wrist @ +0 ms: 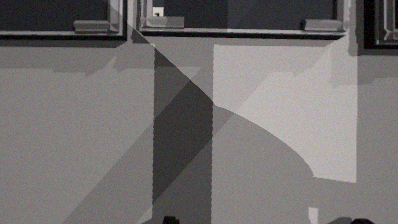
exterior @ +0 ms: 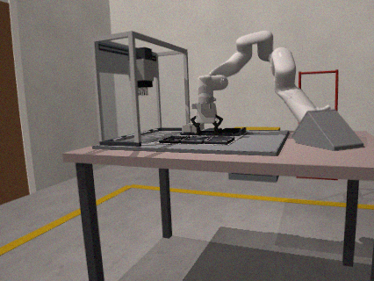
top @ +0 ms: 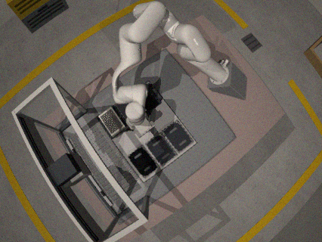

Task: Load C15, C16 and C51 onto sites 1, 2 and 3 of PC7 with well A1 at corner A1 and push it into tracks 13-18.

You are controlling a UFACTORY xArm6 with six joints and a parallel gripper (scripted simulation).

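Note:
The plate carrier PC7 [top: 162, 148] lies loose on the apron, about in line with the rails, and the three dark nests look empty. Their near edge with grey locators fills the top of the wrist view [wrist: 240, 20]. My gripper [top: 137, 120] is open and empty. It hangs low over the apron between the carrier and the row of nests, and also shows in the side view [exterior: 206, 125]. Only its fingertips show at the bottom of the wrist view [wrist: 265, 220]. A pale plate with a well grid [top: 112, 122] sits on the carrier's end nearest the rails. A dark block [top: 153, 99] sits beside my wrist. The carrier's middle site is hidden under my arm.
The instrument's open frame [top: 75, 159] stands over the loading rails [top: 106, 155] to the left of the apron. A dark pipetting head [exterior: 145, 70] hangs inside the frame. The arm's grey wedge base [top: 230, 81] stands at the far side of the deck.

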